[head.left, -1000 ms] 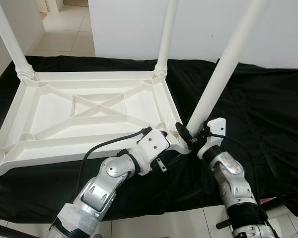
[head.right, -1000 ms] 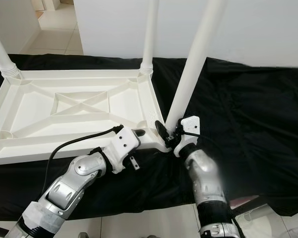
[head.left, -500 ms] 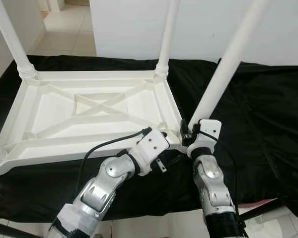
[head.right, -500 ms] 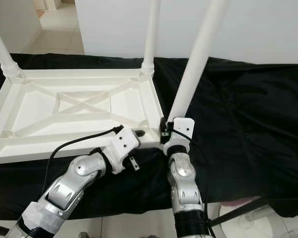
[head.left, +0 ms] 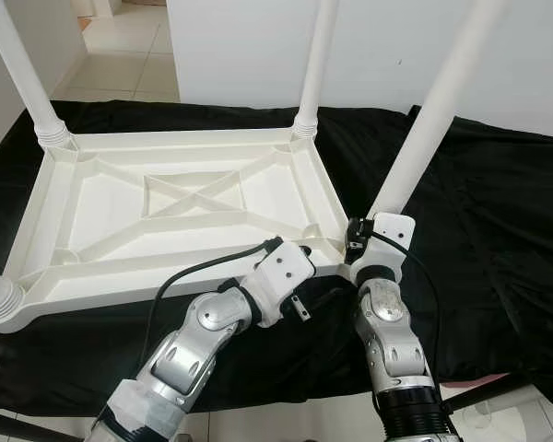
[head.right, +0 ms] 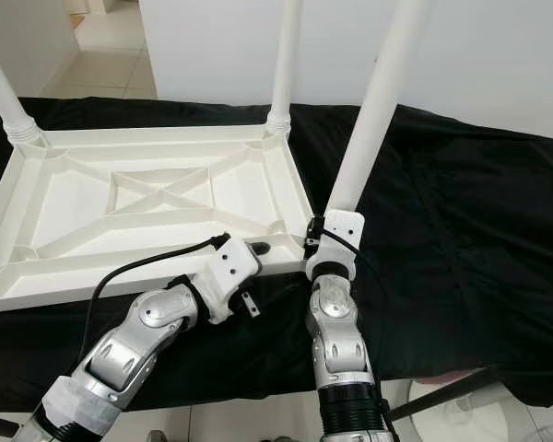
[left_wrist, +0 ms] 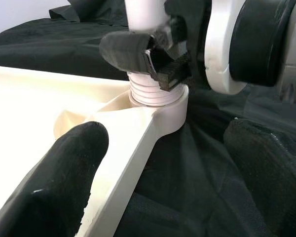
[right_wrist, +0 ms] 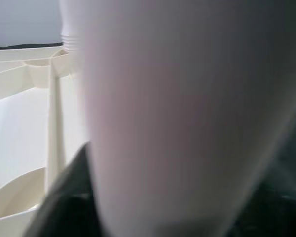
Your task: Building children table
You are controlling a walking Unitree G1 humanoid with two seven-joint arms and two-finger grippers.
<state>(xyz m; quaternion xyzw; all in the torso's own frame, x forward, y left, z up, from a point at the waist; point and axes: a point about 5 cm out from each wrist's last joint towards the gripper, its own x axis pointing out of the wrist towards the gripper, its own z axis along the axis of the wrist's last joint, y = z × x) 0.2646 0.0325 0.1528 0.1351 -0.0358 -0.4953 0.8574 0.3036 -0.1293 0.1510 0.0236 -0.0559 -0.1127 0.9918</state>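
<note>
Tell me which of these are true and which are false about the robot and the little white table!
1. The table top lies upside down on a black cloth. True.
2. The right gripper has its jaws on a table leg near its base. True.
3. The cloth is red. False: it is black.
4. The left gripper holds a leg. False: its jaws are open by the table's corner.
</note>
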